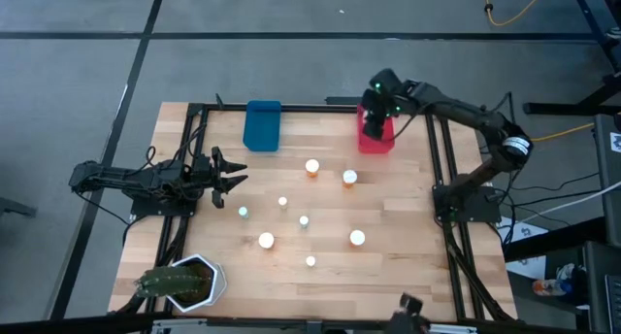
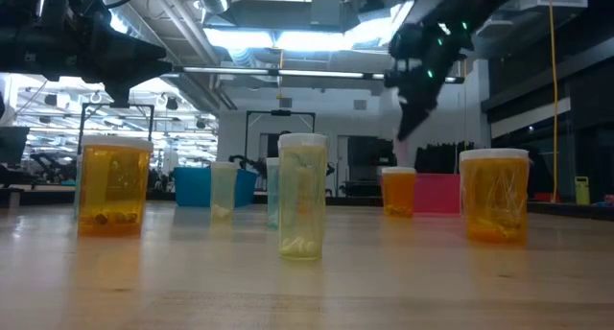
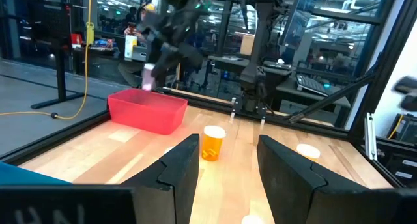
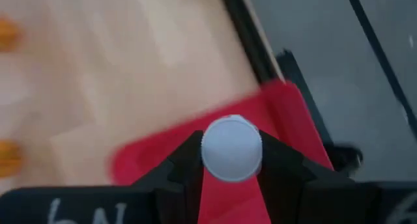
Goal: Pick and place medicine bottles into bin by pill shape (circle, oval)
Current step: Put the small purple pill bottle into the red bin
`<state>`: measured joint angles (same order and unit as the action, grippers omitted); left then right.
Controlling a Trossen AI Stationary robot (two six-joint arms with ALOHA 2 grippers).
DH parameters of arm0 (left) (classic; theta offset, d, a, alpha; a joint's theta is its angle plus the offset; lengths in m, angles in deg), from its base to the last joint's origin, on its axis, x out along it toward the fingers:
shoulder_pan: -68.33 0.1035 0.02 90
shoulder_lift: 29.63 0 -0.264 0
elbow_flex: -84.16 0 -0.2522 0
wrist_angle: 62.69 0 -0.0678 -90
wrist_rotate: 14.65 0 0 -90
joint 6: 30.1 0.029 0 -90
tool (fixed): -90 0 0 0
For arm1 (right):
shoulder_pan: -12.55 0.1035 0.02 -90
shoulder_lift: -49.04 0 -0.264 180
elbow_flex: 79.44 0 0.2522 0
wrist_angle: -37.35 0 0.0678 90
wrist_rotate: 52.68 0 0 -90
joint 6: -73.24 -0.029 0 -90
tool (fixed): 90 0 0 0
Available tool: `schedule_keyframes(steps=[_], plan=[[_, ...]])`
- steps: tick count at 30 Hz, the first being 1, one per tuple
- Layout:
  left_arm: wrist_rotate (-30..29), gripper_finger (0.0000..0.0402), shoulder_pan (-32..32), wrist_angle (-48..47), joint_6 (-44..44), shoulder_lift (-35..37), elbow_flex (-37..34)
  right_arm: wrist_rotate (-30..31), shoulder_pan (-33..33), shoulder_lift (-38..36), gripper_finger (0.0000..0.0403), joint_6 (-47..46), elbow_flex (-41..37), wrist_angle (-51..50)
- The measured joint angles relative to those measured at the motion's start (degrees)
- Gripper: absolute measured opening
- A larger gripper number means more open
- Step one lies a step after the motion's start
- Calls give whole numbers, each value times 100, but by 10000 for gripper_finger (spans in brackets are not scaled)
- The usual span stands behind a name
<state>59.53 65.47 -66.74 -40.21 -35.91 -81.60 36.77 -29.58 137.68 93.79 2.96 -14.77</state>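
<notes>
Several small white-capped medicine bottles (image 1: 311, 166) stand upright on the wooden table, some amber (image 2: 114, 189), some pale (image 2: 301, 210). My right gripper (image 1: 376, 118) hangs over the red bin (image 1: 375, 138) at the far right, shut on a white-capped bottle (image 4: 231, 149). My left gripper (image 1: 236, 171) is open and empty at the table's left side, its fingers pointing toward the bottles. In the left wrist view an amber bottle (image 3: 212, 143) stands beyond its open fingers (image 3: 228, 178). My right gripper pinches the bottle between its two fingers just below the white cap (image 4: 231, 149), one finger on each side. The fingers come from above, pointing down. The bottle is upright and lifted clear, above the red bin's opening.
A blue bin (image 1: 262, 125) stands at the far edge, left of the red bin. A green plant in a white pot (image 1: 180, 281) sits at the near left corner. Black frame rails (image 1: 184, 159) run along the table's left and right sides.
</notes>
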Motion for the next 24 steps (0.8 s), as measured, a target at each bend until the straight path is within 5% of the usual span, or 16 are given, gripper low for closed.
schedule_keyframes(steps=[8, 24], plan=[[0, 147, -1, -1, 0, 0, 1, -727, -550, -2, 122, -186, -917, 602], [0, 147, 1, 1, 0, -1, 0, -709, -549, -2, 150, -229, -1613, 1315]])
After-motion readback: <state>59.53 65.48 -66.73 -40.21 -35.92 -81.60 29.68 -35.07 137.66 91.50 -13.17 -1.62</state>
